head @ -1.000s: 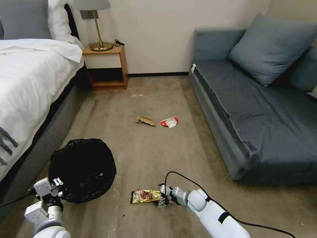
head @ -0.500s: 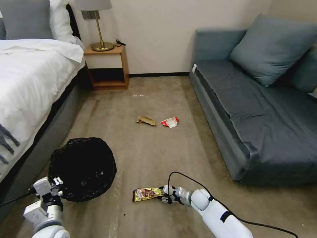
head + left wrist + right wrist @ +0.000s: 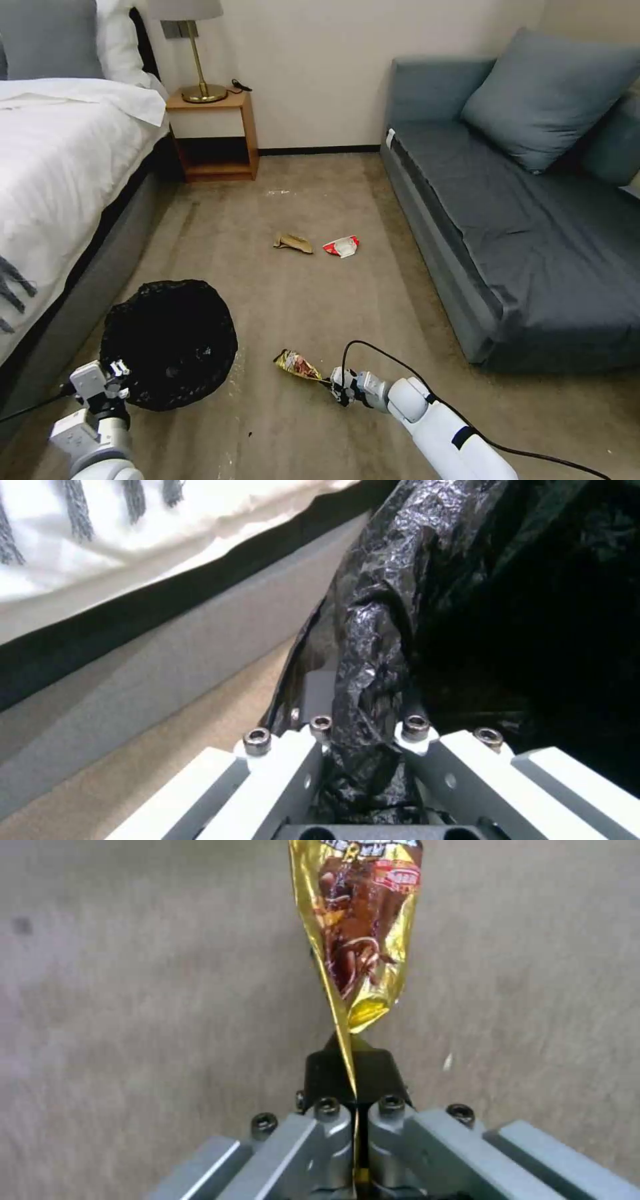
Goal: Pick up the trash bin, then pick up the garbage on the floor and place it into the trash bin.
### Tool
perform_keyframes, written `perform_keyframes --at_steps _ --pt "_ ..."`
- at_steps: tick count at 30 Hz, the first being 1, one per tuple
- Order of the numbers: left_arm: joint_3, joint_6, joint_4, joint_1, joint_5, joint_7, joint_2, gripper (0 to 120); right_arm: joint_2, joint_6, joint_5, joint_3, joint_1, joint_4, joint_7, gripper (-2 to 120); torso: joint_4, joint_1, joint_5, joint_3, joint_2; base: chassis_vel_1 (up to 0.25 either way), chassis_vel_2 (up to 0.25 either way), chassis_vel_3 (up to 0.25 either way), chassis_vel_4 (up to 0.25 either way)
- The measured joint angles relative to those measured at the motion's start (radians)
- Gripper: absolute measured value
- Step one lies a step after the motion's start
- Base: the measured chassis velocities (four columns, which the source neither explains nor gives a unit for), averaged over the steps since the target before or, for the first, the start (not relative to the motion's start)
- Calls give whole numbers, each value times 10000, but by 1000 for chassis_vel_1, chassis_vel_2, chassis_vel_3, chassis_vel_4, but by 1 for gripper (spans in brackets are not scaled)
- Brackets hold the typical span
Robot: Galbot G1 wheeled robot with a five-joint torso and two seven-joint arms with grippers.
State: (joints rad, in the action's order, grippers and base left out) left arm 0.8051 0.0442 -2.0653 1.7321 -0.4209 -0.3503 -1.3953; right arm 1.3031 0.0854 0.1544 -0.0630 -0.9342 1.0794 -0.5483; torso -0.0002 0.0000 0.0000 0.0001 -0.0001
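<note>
Garbage first: the right pincer (image 3: 335, 387), at about 6 o'clock in the head view, had its fingers closed flat on one end of the yellow-brown snack wrapper (image 3: 297, 365). In the right wrist view this wrapper (image 3: 360, 935) stood out from the closed pincer (image 3: 355, 1110), with the carpet floor (image 3: 133, 1005) behind it. The left pincer (image 3: 115, 381), at about 7 o'clock, was closed on the near rim of the trash bin (image 3: 170, 340); the left wrist view showed the black bag (image 3: 373, 645) pinched between its fingers (image 3: 280, 775). This bin was between the bed (image 3: 53, 180) and the held wrapper. Farther out, toward 12 o'clock on the floor (image 3: 313, 300), lay the tan paper wad (image 3: 293, 243) and just beside it the red-and-white wrapper (image 3: 342, 247). The sofa (image 3: 520, 220) was at 3 o'clock.
</note>
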Motion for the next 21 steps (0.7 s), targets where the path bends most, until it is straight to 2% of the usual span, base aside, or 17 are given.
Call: perform_keyframes --at_steps 7,9,10,14,17,18,21 --pt "-60 -2 11 -22 2 3 1 3 -78 -186 -1325 3 -91 1323 350 0 1 0 0 0 0 0 0 0 0" --pt "-116 -2 -20 -7 14 4 -42 3 -57 -294 -2427 -85 -85 1952 671 0 2 0 -1 0 0 0 0 0 0" --pt "-116 -2 -20 -7 14 4 -42 3 -57 -294 -2427 -85 -85 1952 671 0 2 0 -1 0 0 0 0 0 0" --pt "-153 -2 -75 -18 64 6 -79 3 20 -408 -4709 -537 6 3156 1384 0 2 0 0 0 1 0 0 0 0" --pt "-152 13 -75 -32 53 5 -70 3 -32 -568 -5412 -731 6 3599 1402 0 3 0 -1 0 0 0 0 0 0" --pt "-151 42 -75 -48 20 6 -18 3 -156 -892 -6280 -1044 -23 4265 1316 0 3 0 -1 -1 0 0 0 0 0" --pt "-149 67 -75 -63 -6 4 21 3 -261 -1149 -6733 -1344 -56 4811 1237 0 2 0 -2 -1 0 0 0 0 0"
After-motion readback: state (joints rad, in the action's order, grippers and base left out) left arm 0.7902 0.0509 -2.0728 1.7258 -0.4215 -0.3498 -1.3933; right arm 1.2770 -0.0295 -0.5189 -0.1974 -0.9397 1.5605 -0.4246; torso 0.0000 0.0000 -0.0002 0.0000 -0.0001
